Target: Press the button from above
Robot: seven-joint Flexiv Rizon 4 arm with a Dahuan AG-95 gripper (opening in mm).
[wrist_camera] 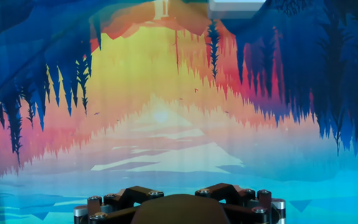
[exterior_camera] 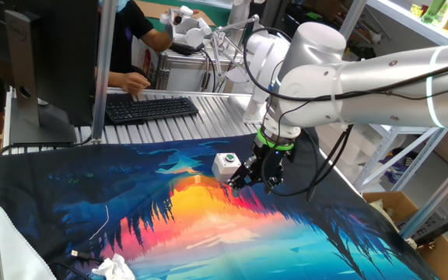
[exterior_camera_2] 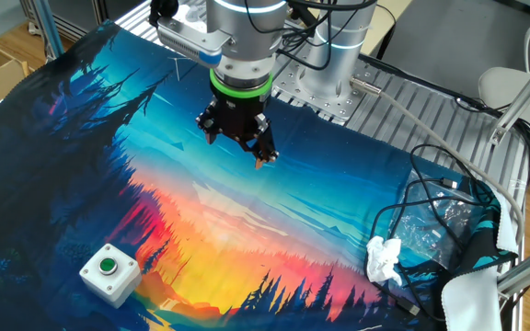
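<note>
- Hovering above the surface [exterior_camera_2: 357, 138], my gripper [exterior_camera_2: 247, 142] hangs over the blue band of the printed forest-and-sunset cloth [exterior_camera_2: 247, 230] that covers it.
- From the other fixed view, the button [exterior_camera_2: 109, 273] sits well apart from me, down on the cloth's orange-and-dark tree area: white box, round green cap facing up, nothing touching it.
- One fixed view flattens that gap. There the button [exterior_camera: 225, 164] appears just beside my gripper [exterior_camera: 257, 177], almost level with the fingers, so that angle hides how far off it really is.
- Hand view catches only a sliver: the white box [wrist_camera: 236, 7] pokes in at the top edge, cap out of sight, with the sunset print filling everything else.
- My fingertips: they are spread wide apart. The hand view shows only the black base of the gripper [wrist_camera: 180, 200] at the bottom, and one fixed view shows a dark cluster, but the other shows a clear gap between the fingertips.
- Only one fixed view shows the background: a black keyboard [exterior_camera: 150, 107] on the bare ribbed metal behind the cloth, a person's hand [exterior_camera: 137, 82] resting at it, and a monitor [exterior_camera: 45, 54] alongside.
- Both fixed views show black cables [exterior_camera_2: 440, 207] and crumpled white paper [exterior_camera_2: 385, 257] at the cloth's edge.
</note>
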